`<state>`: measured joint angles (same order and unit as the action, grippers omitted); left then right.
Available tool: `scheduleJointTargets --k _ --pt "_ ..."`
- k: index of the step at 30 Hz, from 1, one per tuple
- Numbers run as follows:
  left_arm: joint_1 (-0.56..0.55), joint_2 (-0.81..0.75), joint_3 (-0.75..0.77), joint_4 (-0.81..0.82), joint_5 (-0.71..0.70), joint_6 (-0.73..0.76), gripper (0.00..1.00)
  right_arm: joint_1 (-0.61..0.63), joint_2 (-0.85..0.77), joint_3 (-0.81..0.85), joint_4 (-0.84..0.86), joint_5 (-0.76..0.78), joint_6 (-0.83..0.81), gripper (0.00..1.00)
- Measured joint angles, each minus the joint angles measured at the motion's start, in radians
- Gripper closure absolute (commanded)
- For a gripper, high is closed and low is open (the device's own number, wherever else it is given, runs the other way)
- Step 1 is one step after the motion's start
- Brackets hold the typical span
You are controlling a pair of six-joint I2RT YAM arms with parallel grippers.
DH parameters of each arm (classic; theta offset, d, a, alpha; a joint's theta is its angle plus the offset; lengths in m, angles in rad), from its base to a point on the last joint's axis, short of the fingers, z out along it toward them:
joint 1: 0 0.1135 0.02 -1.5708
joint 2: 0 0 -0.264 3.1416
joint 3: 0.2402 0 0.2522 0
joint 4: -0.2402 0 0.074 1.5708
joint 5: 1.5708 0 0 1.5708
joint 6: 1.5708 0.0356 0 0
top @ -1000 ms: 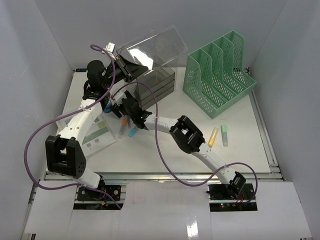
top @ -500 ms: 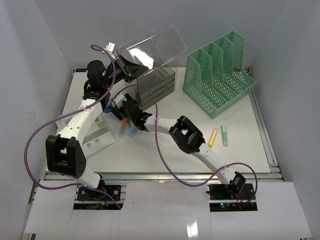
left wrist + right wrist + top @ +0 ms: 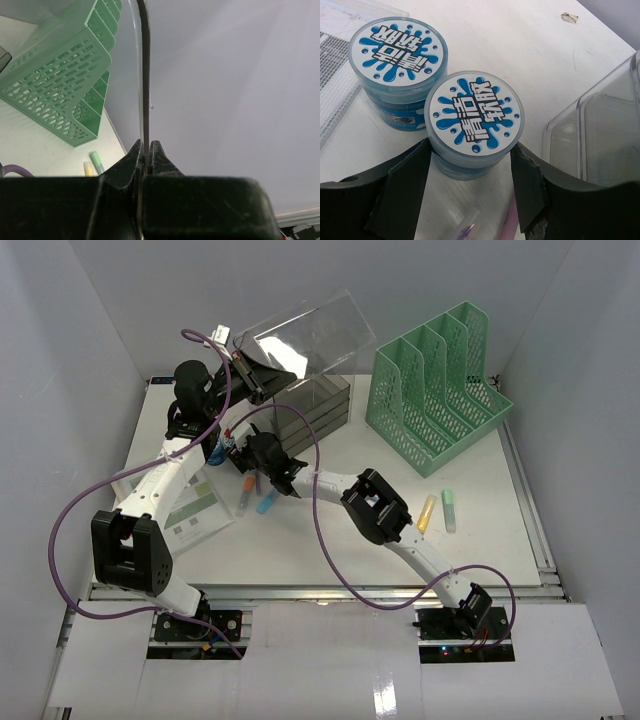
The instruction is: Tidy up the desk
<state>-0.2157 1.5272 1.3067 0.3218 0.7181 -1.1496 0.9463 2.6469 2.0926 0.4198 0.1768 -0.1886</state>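
Note:
The white desk (image 3: 330,540) holds two round blue tubs with blue-splash lids (image 3: 222,448). In the right wrist view the nearer tub (image 3: 474,120) stands between my right gripper's (image 3: 469,145) open fingers (image 3: 405,185), which flank its sides. The second tub (image 3: 397,65) stands just beyond it. My right gripper (image 3: 240,447) reaches far left in the top view. My left gripper (image 3: 262,375) is shut on the wall of a clear plastic drawer (image 3: 305,332) and holds it tilted above the smoky drawer box (image 3: 318,410). The left wrist view shows the jaws (image 3: 145,150) clamped on that thin wall (image 3: 145,75).
A green mesh file rack (image 3: 435,385) stands at the back right. A yellow highlighter (image 3: 426,513) and a green one (image 3: 449,510) lie right of centre. Two pens (image 3: 256,500) lie under the right arm. A mesh pouch with papers (image 3: 190,505) lies at the left.
My right gripper has barely moved, but its fingers have closed in on the nearer tub. The left arm and the held drawer have not moved.

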Motion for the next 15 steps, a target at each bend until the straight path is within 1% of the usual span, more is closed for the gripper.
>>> scheduleJointTargets --k 2,7,15 --pt "0.0 0.0 0.0 0.0 0.0 0.0 1.0 -0.002 -0.001 -0.005 0.002 -0.013 0.001 0.59" --pt "0.0 0.0 0.0 -0.001 0.0 0.0 1.0 -0.006 -0.043 -0.064 0.002 -0.051 0.009 0.62" --pt "0.0 0.0 -0.001 -0.005 0.0 0.001 1.0 -0.013 -0.22 -0.276 -0.032 -0.122 0.049 0.63"
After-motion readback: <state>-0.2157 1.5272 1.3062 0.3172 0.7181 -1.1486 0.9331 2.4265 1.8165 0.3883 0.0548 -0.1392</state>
